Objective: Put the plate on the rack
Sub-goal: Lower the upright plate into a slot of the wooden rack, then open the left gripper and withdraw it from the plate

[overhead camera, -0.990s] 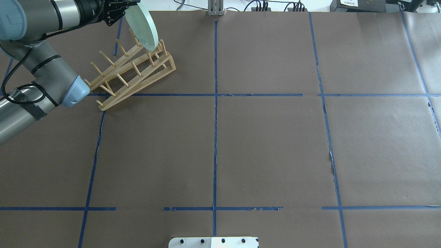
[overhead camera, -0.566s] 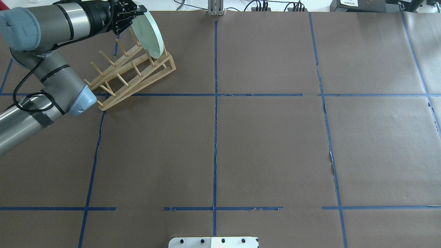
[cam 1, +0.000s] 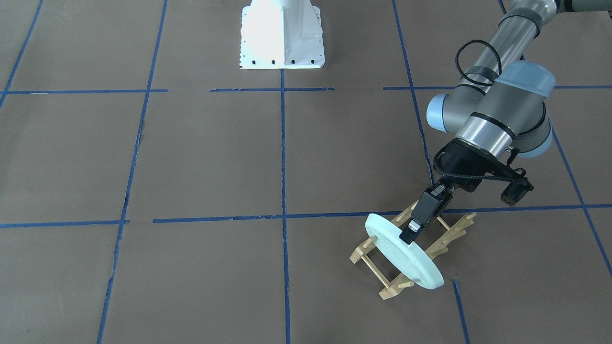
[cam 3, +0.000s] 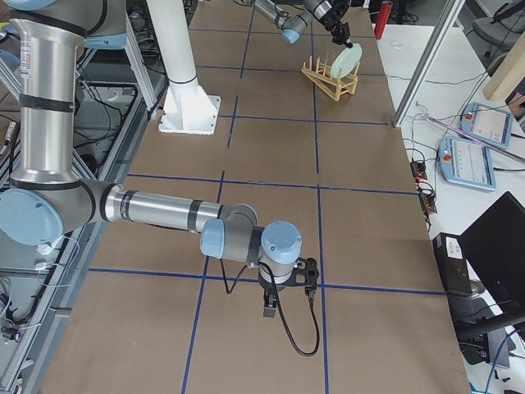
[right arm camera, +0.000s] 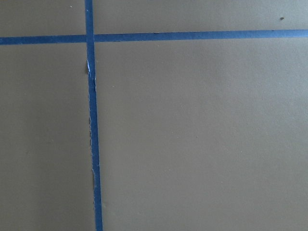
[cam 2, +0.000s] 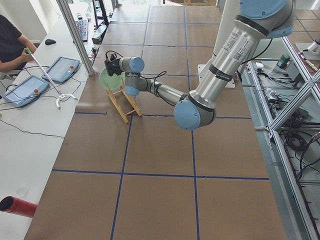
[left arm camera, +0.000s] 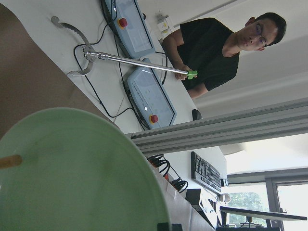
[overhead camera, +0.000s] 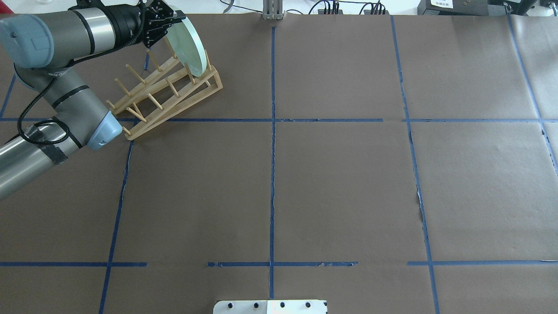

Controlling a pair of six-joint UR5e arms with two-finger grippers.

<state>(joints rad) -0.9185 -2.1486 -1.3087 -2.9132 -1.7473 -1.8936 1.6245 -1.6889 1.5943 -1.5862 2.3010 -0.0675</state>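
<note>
The pale mint-green plate [overhead camera: 190,47] stands on edge between the pegs at the far end of the light-wood rack [overhead camera: 168,98]. My left gripper [overhead camera: 173,21] is shut on the plate's upper rim. In the front-facing view the gripper [cam 1: 411,232] pinches the rim of the plate [cam 1: 406,260] over the rack [cam 1: 389,288]. The left wrist view shows the plate's face [left arm camera: 72,178] at its lower left, with a peg tip [left arm camera: 9,161] in front of it. My right gripper [cam 3: 283,300] hangs low over the table near the robot. I cannot tell if it is open or shut.
Brown paper with blue tape lines [overhead camera: 272,131] covers the table. The robot's white base [cam 1: 282,36] stands at the near edge. Beyond the far edge are teach pendants [left arm camera: 147,98] and an operator [left arm camera: 216,48] holding a grabber stick.
My left arm has swung in and lowered the plate, from above the rack's far end down between its pegs. The gripper stays shut on the rim.
</note>
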